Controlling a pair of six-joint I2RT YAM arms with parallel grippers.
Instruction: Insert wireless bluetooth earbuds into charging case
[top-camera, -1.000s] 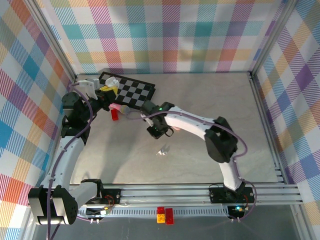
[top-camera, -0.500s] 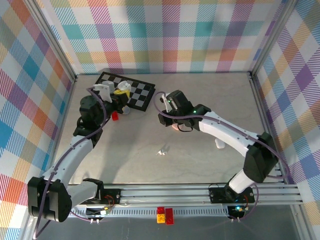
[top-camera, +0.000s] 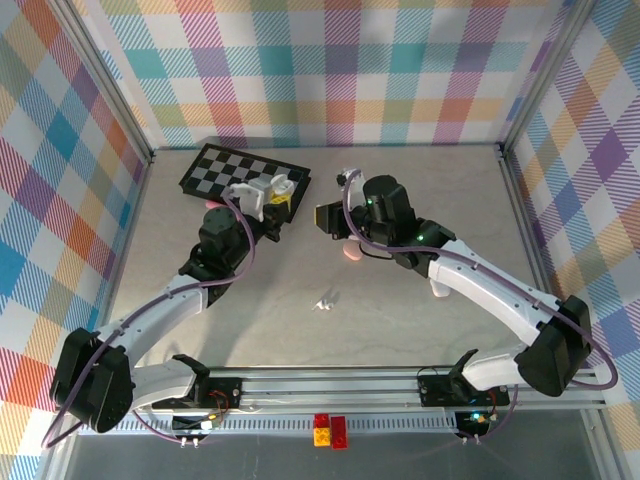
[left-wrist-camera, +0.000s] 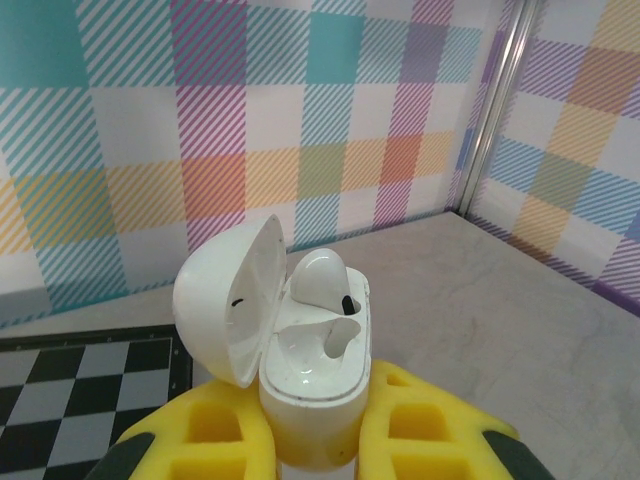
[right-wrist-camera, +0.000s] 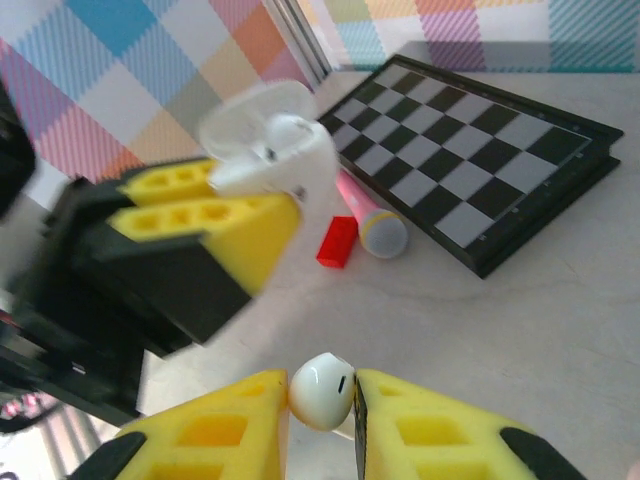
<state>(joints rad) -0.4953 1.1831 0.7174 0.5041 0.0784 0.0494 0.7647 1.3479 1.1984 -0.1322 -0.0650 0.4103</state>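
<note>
In the left wrist view the lower part of the charging case is partly covered by the yellow pads of the left gripper; the stem of the seated earbud is sunk out of sight; the chessboard is cut by the left edge; in the right wrist view the left gripper and the charging case are blurred, and the stem of the pinched earbud is largely hidden between the fingers of the right gripper; in the top view the white bits are too small to be identified
</note>
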